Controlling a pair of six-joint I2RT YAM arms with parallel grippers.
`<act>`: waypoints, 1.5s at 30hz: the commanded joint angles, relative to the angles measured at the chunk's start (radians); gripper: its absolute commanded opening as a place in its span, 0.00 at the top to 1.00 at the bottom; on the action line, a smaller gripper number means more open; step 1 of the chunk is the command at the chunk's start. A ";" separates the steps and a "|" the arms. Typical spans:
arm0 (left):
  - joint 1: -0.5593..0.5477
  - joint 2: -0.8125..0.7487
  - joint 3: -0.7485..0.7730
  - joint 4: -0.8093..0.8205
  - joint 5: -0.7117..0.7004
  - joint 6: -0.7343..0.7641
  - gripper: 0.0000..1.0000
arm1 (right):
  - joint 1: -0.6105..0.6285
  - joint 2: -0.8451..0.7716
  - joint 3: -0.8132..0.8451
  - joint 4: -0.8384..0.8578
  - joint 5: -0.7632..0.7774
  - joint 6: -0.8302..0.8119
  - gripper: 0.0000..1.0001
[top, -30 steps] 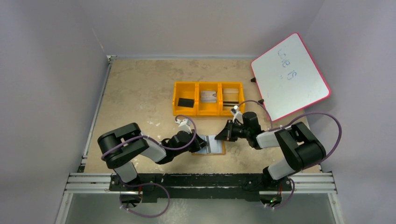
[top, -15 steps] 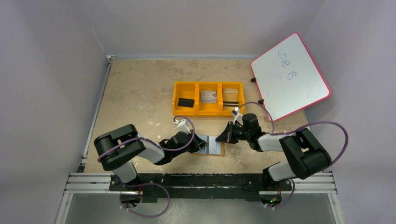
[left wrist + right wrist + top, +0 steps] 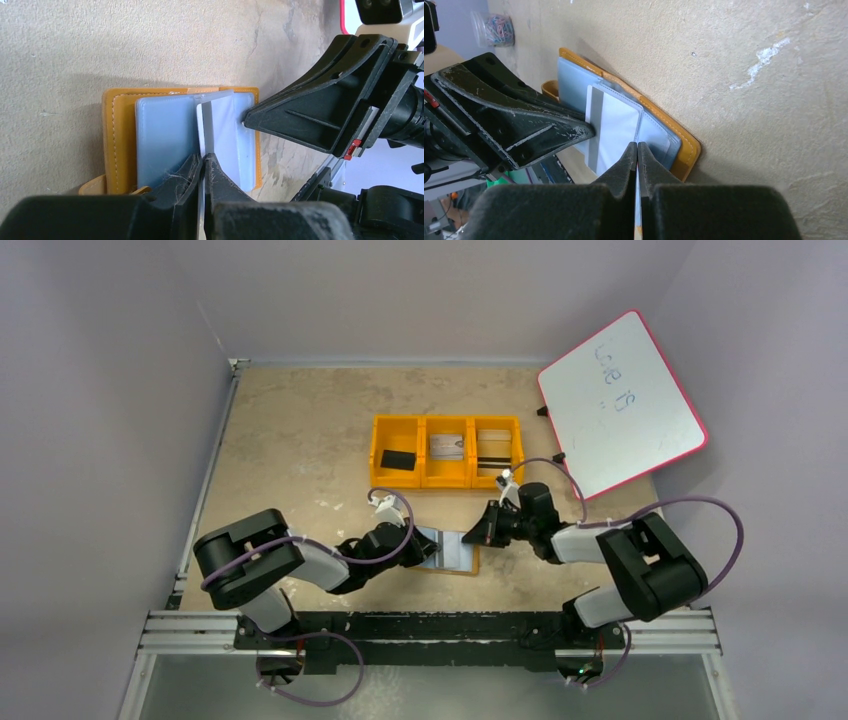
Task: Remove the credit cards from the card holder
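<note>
Pinching: left gripper [image 3: 204, 162] closed on the striped edge of a thin pale plastic credit card [image 3: 216, 125], which sits partly in an open tan leather bifold card holder [image 3: 112, 140] on the table [image 3: 100, 40]. Right gripper [image 3: 637, 147] closed, tip at the blue-grey pocket [image 3: 242, 150] rim. Card likely light, stiff, slick; grip exposed edge, slide flat.

Two robot arms meet over the open card holder [image 3: 458, 556] on a speckled surface [image 3: 300, 430], left tool [image 3: 433, 551] and right tool [image 3: 470, 537] at opposite edges. An orange tray [image 3: 420, 481] and a tilted whiteboard [image 3: 620, 405] stand beyond.
</note>
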State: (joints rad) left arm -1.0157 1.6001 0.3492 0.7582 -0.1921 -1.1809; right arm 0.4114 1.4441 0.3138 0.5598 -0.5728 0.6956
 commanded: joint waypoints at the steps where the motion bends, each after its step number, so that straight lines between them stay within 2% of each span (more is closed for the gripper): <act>1: 0.005 0.003 0.015 -0.034 -0.006 0.051 0.97 | -0.003 0.042 0.023 0.033 -0.046 -0.030 0.92; 5: 0.005 0.017 0.009 -0.015 -0.005 0.040 0.97 | -0.002 0.041 0.013 0.052 -0.067 -0.027 0.74; 10: 0.006 0.049 0.014 0.016 0.012 0.035 0.82 | -0.002 0.077 0.034 0.003 -0.054 -0.050 0.69; 13: 0.005 0.060 0.021 0.014 0.023 0.037 0.79 | 0.000 0.094 0.028 0.025 -0.059 -0.038 0.68; 18: 0.005 0.021 0.011 -0.021 0.010 0.038 0.78 | 0.000 0.122 0.031 0.035 -0.058 -0.033 0.70; 26: 0.005 -0.053 0.015 -0.100 0.023 0.060 0.78 | -0.001 0.137 0.031 0.052 -0.052 -0.022 0.90; 31: 0.005 -0.055 0.020 -0.117 0.032 0.061 0.75 | -0.001 0.133 0.031 0.048 -0.044 -0.021 0.93; 33: 0.006 -0.056 0.016 -0.117 0.032 0.056 0.79 | -0.001 0.130 0.031 0.044 -0.041 -0.021 0.93; 36: 0.005 -0.057 0.005 -0.092 0.037 0.045 0.93 | -0.001 0.128 0.030 0.042 -0.039 -0.021 0.93; 38: 0.005 -0.051 0.004 -0.074 0.040 0.042 0.99 | -0.001 0.128 0.030 0.044 -0.040 -0.021 0.93; 45: 0.005 -0.074 -0.025 -0.032 0.031 0.025 1.00 | 0.000 0.116 0.035 0.032 -0.043 -0.028 0.92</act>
State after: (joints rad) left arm -1.0145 1.5578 0.3534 0.6834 -0.1596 -1.1595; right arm 0.4103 1.5639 0.3477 0.6586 -0.6609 0.6933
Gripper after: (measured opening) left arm 0.012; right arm 0.067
